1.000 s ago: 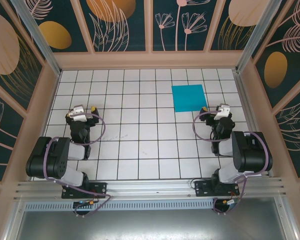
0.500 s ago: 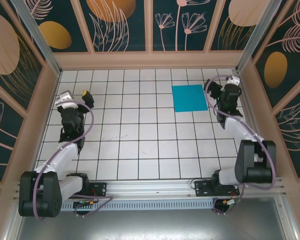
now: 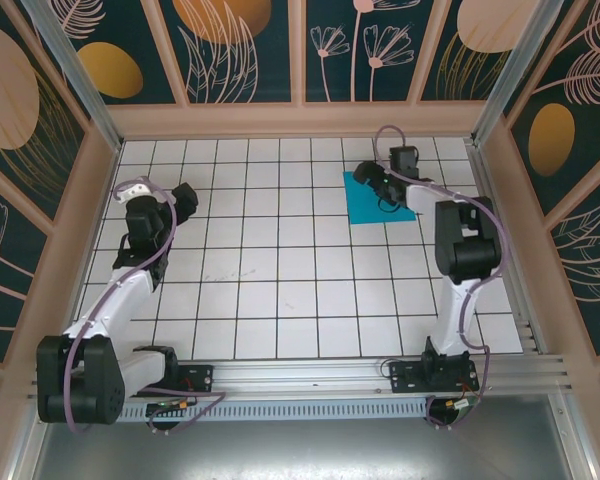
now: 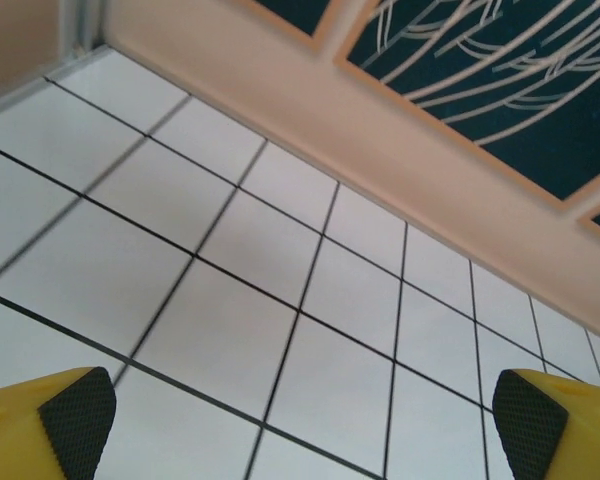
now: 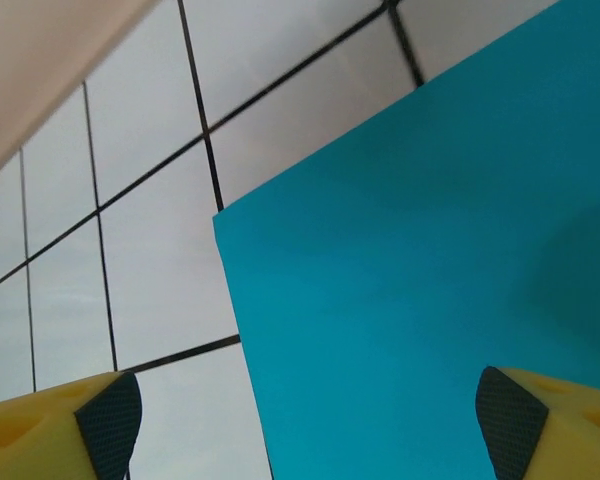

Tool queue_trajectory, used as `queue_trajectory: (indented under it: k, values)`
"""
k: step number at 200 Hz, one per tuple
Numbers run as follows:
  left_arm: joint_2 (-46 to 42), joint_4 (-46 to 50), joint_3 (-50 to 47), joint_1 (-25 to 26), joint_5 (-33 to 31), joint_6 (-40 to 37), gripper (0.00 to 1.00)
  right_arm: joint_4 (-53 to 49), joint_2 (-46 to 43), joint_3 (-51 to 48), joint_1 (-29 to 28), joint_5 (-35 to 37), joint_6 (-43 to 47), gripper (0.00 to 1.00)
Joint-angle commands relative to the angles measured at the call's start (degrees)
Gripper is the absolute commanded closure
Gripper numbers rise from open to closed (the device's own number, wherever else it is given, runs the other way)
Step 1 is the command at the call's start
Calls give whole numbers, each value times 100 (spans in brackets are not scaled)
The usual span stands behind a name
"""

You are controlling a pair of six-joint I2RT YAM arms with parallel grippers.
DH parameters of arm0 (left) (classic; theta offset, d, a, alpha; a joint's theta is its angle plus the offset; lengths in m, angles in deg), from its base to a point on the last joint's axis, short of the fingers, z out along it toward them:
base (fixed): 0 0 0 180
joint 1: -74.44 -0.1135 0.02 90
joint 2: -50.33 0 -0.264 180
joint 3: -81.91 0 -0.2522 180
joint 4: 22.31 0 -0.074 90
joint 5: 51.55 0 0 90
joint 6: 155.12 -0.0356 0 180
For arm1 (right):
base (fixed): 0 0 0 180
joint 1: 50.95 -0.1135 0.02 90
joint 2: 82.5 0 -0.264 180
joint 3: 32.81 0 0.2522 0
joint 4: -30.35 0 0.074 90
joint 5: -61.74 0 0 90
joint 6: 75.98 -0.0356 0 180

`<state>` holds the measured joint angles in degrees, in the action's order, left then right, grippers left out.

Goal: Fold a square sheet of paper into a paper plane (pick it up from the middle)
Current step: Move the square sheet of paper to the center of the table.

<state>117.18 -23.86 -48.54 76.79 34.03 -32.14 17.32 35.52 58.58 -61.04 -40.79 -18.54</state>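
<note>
Top external view: square sheet of paper point(image 3: 372, 208) flat on the white gridded bench point(image 3: 280, 270), uncreased. Right pincer point(image 3: 370, 178) over the sheet's far-left part, arm stretched out from the near side. Right wrist view: sheet point(image 5: 410, 280) plain teal, one corner pointing at the bare tiles; right pincer point(image 5: 305, 425) with jaws spread wide, one pad point(image 5: 108, 422) above white tile just beside the sheet's edge, the other above the teal. Contact with the paper: cannot tell. Left pincer point(image 3: 183, 197) well apart from the sheet, off to its left; left wrist view shows the same pincer point(image 4: 300, 420) gaping wide above plain tiles.
</note>
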Motion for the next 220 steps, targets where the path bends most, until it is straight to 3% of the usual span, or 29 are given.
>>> queue_trajectory:
  k: [1,58,109,144,195,220]
  values:
    - [172,192,259,-33,593,217,1,-656,327,509,-140,-91,-208,11]
    - [510,224,420,-32,991,286,1,-1145,714,843,-277,221,-242,11]
    - [762,191,403,-31,1267,531,1,-1294,472,170,-659,204,-327,13]
    - [805,52,196,-15,1491,841,2,-1206,-112,-828,-1432,241,-713,13]
    - [761,-32,-60,208,1680,1035,2,-1080,-900,-1957,-3175,349,-1994,13]
    - [767,-26,-116,420,1667,1101,2,-1206,-1180,-1787,-3357,446,-2066,13]
